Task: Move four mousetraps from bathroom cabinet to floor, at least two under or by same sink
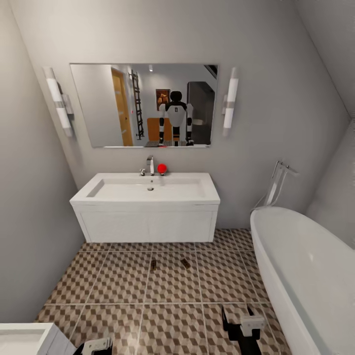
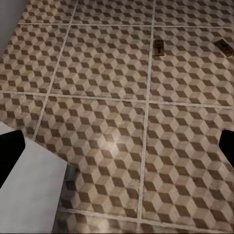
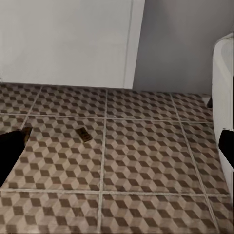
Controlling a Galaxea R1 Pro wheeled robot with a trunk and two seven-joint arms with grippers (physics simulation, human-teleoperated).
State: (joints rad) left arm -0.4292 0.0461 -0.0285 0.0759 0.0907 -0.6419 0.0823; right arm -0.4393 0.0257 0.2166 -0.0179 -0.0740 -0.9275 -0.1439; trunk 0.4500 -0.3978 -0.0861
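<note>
We face a white wall-hung sink unit [image 1: 146,207] at 12 o'clock, with a mirror [image 1: 143,104] above it and a chrome tap [image 1: 150,165] beside a small red object [image 1: 161,168] on its back edge. A white bathtub [image 1: 305,276] runs along the wall from 3 toward 5 o'clock.

Two mousetraps lie on the bathroom floor [image 1: 123,281] just in front of the sink unit, near each other but apart: one mousetrap [image 1: 153,265] straight ahead at 12 o'clock, the other mousetrap [image 1: 185,264] at about 1 o'clock, turned at an angle. Our wrist views show the same pair on the cube-patterned tiles [image 2: 158,47] [image 2: 224,48] [image 3: 84,135].

Our right end effector [image 1: 242,323] hangs low at 5 o'clock, fingers spread apart and holding nothing. Our left end effector [image 2: 117,151] sits at 7 o'clock, fingers likewise apart and empty, next to the corner of a white fixture [image 1: 29,337].
</note>
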